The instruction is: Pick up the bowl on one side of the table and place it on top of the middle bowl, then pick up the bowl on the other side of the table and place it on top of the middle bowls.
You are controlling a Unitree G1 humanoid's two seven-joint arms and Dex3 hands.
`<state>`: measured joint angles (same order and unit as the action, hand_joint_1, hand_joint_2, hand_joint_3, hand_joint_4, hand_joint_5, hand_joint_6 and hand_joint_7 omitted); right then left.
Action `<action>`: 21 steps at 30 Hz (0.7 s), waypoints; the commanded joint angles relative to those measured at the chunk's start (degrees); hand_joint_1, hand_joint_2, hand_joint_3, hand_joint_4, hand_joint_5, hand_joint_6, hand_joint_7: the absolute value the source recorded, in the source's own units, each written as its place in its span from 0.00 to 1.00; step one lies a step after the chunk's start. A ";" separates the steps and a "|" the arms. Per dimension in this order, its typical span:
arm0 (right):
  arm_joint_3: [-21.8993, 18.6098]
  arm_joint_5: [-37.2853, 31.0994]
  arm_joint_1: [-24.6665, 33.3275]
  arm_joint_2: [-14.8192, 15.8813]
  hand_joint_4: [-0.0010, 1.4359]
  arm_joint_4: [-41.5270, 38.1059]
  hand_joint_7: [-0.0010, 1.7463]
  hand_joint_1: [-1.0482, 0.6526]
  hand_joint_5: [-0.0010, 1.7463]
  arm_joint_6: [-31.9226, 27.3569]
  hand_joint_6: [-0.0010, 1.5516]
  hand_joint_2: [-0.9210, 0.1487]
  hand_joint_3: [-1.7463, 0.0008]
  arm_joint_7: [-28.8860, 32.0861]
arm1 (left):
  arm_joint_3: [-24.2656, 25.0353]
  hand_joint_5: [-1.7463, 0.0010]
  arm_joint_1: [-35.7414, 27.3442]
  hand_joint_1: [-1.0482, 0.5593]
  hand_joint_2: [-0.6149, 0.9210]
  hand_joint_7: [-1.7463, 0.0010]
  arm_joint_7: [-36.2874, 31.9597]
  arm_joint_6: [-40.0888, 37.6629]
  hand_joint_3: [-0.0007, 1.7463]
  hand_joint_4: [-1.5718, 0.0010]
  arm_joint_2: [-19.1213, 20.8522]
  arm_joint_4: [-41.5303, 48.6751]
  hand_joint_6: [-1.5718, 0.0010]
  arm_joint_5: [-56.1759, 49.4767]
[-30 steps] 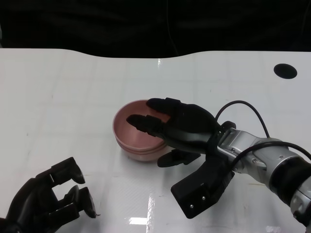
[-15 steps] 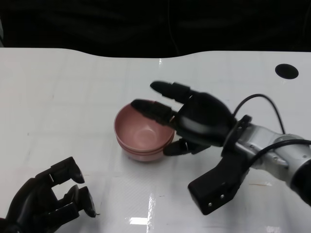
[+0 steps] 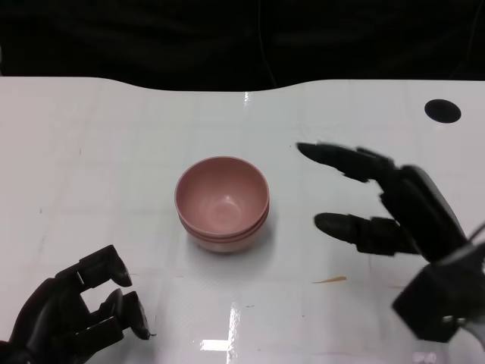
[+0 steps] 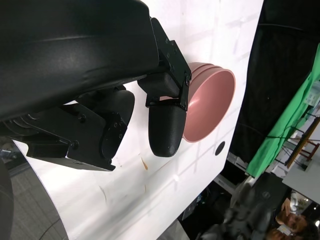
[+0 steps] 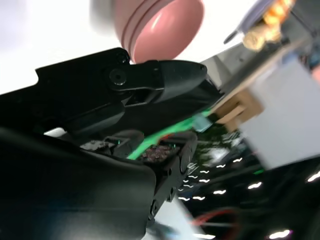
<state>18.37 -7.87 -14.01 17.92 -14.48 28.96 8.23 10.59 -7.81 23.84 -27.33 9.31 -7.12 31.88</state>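
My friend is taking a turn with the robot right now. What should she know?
Left hand: holds nothing, fingers curled in, low at the near left of the table.
Right hand: open, holds nothing, fingers spread, to the right of the pink bowl stack and clear of it.
The stack sits mid-table; the left wrist view shows three nested rims.
Done: both side bowls look stacked on the middle one.
Left: nothing visible except parking the right hand.
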 commanded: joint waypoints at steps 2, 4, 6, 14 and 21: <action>-8.36 29.28 11.65 -1.87 0.44 13.72 0.00 0.26 0.04 -17.50 0.40 0.00 0.90 -12.87 | 0.44 0.00 -0.43 0.68 0.90 0.00 -0.92 -0.84 0.76 0.50 0.96 -1.62 0.60 -0.23; -10.13 34.47 13.87 -1.82 0.44 15.99 0.00 0.28 0.04 -21.45 0.39 0.00 0.91 -15.60 | 0.47 0.00 -0.44 0.68 0.91 0.00 -1.13 -1.11 0.76 0.50 1.01 -1.90 0.60 -0.24; -12.27 39.93 16.54 -1.89 0.45 18.10 0.00 0.31 0.04 -25.68 0.38 0.00 0.93 -18.37 | 0.65 0.00 -0.42 0.69 0.91 0.00 -1.46 -1.69 0.75 0.51 1.00 -2.31 0.61 -0.02; -18.70 48.49 22.95 -6.54 0.66 17.71 0.04 0.43 0.10 -32.25 0.49 0.01 0.96 -28.90 | 1.33 0.00 -0.13 0.69 0.92 0.00 -1.45 -2.18 0.74 0.51 1.06 -2.04 0.60 -0.13; -20.94 45.17 25.44 -10.33 0.74 16.76 0.03 0.57 0.46 -31.94 0.80 0.23 0.53 -31.31 | 1.88 0.00 0.64 0.69 0.93 0.00 0.49 -1.73 0.73 0.50 1.56 -0.12 0.60 0.43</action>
<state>-1.55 37.69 10.58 7.68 2.34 -3.16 -22.86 11.81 -7.64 23.44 -29.38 9.69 -7.85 31.97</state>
